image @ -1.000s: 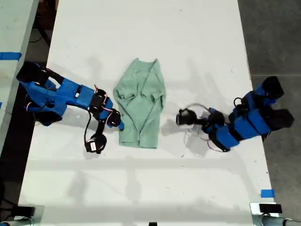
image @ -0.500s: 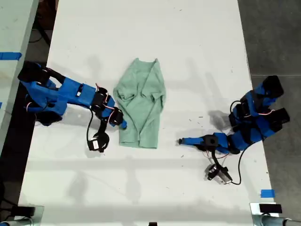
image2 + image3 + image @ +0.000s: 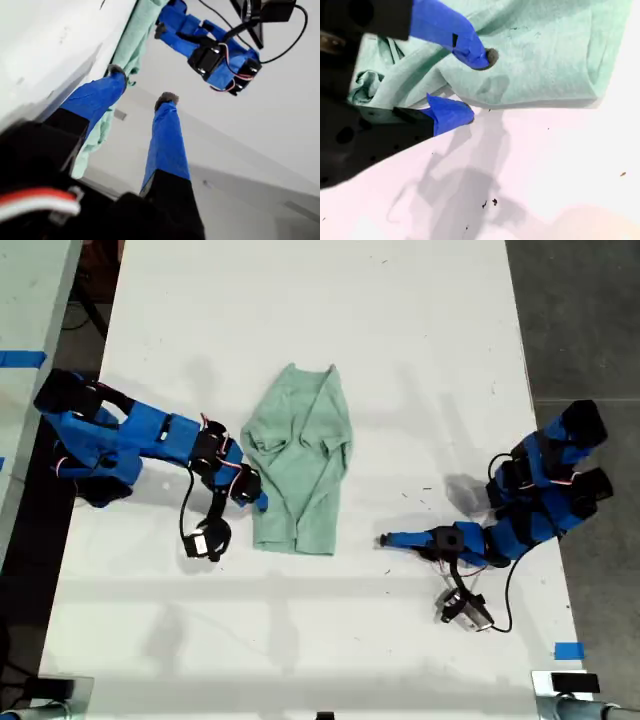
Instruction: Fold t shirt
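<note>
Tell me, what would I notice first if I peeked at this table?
The mint-green t shirt, wrinkled and folded narrow, lying in the middle of the white table. Two bright blue robot arms flank it. My second gripper, open, sits at the shirt's edge on the exterior view's left, one of its fingers over the cloth. My first gripper, also open, points at the shirt from the exterior view's right, apart from it.

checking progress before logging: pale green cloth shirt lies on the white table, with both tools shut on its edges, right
Not quite. The pale mint-green cloth t shirt does lie on the white table, but both tools are open. My second tool straddles its edge in the second wrist view; my first tool is off the cloth in the exterior view.
</note>
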`<act>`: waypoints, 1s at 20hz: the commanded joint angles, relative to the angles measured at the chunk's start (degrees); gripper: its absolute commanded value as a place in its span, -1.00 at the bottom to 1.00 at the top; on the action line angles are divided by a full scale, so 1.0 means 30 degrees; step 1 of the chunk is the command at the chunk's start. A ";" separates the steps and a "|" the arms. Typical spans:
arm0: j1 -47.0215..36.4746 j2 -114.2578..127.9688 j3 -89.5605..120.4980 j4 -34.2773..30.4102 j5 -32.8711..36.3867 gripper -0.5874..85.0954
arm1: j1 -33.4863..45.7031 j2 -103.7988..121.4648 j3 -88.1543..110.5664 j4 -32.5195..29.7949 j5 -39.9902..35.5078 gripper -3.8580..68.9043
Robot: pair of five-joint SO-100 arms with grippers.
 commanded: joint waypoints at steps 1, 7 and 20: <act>-0.0059 0.2754 -0.0352 0.0527 -0.1143 -0.70 | 0.0000 0.0820 0.1113 0.0938 0.0674 -0.51; -0.0439 0.9609 0.3340 0.1230 -0.2197 -0.76 | 0.0293 0.2344 0.2168 0.2285 0.0908 -0.54; -0.0850 2.0713 1.0313 0.1904 -0.4980 -0.84 | 0.1992 0.7969 0.6445 0.5537 0.1553 -0.58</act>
